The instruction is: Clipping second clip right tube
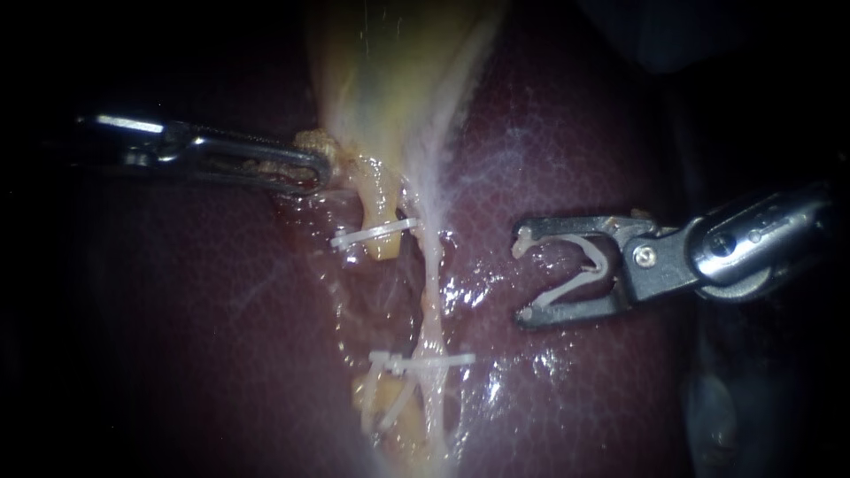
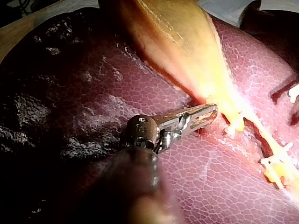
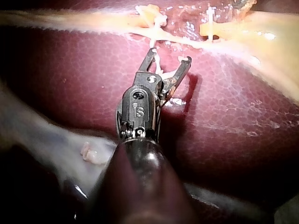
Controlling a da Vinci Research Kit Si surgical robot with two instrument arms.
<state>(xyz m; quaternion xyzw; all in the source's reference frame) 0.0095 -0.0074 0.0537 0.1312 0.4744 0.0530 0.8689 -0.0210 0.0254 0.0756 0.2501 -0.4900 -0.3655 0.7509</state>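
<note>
While clear of tubes (image 1: 431, 301), right instrument (image 1: 522, 276) holds clip (image 1: 580, 265).

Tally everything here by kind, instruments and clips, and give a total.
Instruments: 2 (left instrument, right instrument)
Clips set on tissue: 4 (upper clip, three lower clips)
Loaded clip held in right instrument: 1
Total: 7
</note>
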